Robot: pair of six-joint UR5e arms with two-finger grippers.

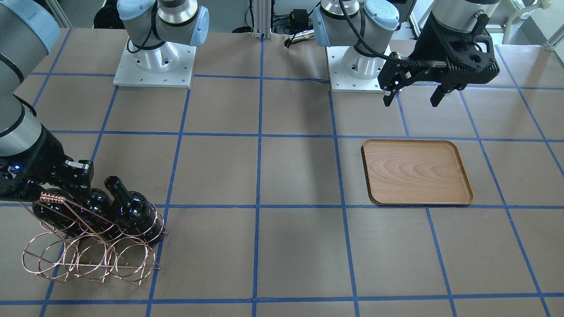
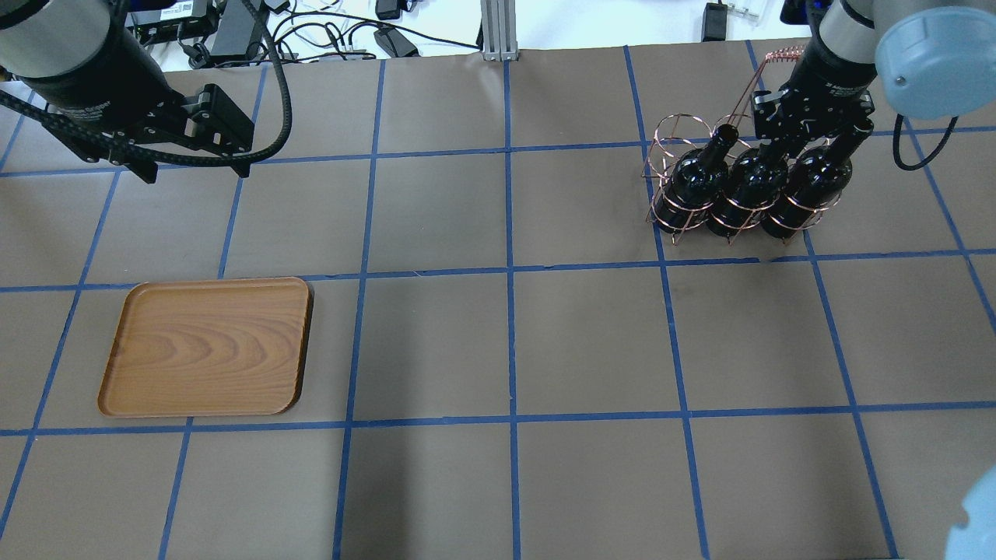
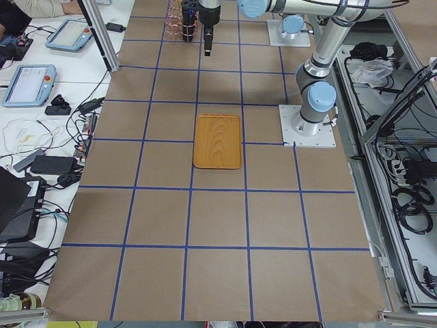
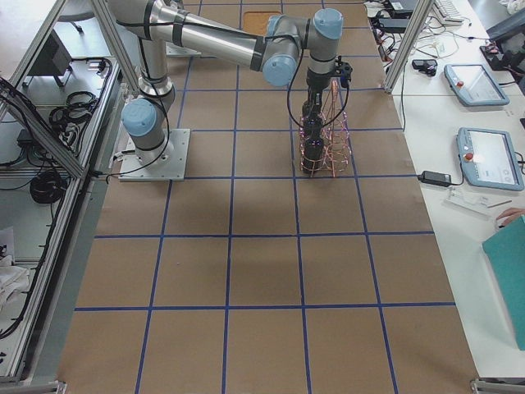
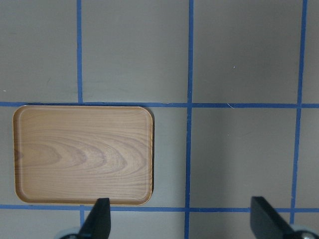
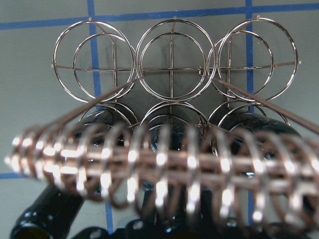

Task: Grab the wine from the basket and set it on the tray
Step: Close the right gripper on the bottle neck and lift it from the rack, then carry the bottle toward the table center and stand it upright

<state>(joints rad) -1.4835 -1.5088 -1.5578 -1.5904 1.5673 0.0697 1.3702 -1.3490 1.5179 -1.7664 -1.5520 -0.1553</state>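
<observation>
The copper wire basket [image 2: 672,138] stands at the far right of the table with three black wine bottles [image 2: 689,185] side by side in its lower rings. My right gripper [image 2: 809,124] is down at the neck of the middle bottle, under the coiled handle [image 6: 159,164]. Its fingers are shut on the neck. The left-hand bottle's neck [image 1: 116,186] is free. The brown wooden tray [image 2: 206,346] lies flat and bare on the left. My left gripper [image 1: 412,97] is open and empty, hovering beyond the tray's far edge [image 5: 82,154].
Blue tape lines grid the brown table. The basket's upper rings [image 6: 172,59] hold nothing. The two arm bases [image 1: 154,61] stand at the robot's edge of the table. Cables and tablets lie past the table's far edge [image 3: 41,82].
</observation>
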